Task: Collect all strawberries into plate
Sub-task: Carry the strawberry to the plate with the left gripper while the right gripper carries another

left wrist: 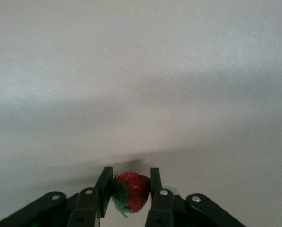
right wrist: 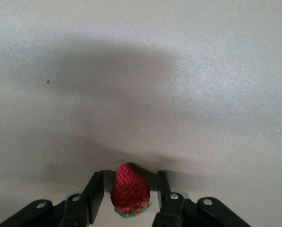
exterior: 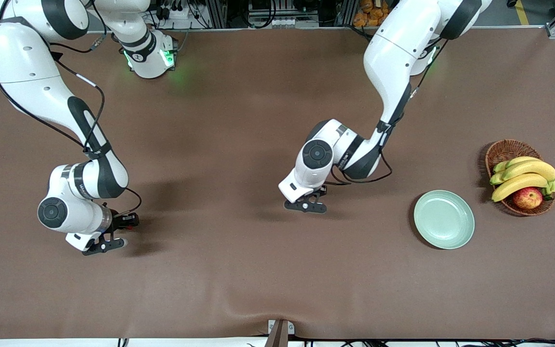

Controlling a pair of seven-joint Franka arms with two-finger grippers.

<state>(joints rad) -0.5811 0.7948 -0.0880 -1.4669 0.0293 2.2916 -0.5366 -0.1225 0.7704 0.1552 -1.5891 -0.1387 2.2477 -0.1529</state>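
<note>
Right gripper is down low over the brown table, toward the right arm's end and closer to the front-camera edge than to the robots' bases. In its wrist view the two black fingers stand on either side of a strawberry, tip pointing away from the camera and green cap toward it. There looks to be a sliver of gap on each side, so I honestly can't tell if it's pinching the berry or just framing it. From the front camera that berry is mostly hidden under the hand.

Moving along, the left gripper sits low over the middle of the table, its arm reaching out from the base at the top edge. Its wrist view is clearer: the fingers are pressed right against a second strawberry, one on each side, with the leafy cap turned toward one finger. So that one's pinched. You can't spot the berry in the front view because the hand covers it.

Further toward the left arm's end there's the pale green plate, nothing on it, sitting flat and well apart from both grippers. Just beside it, closer to that end's edge and a bit farther from the front camera, is a wicker basket with a bunch of bananas and an apple in it.
</note>
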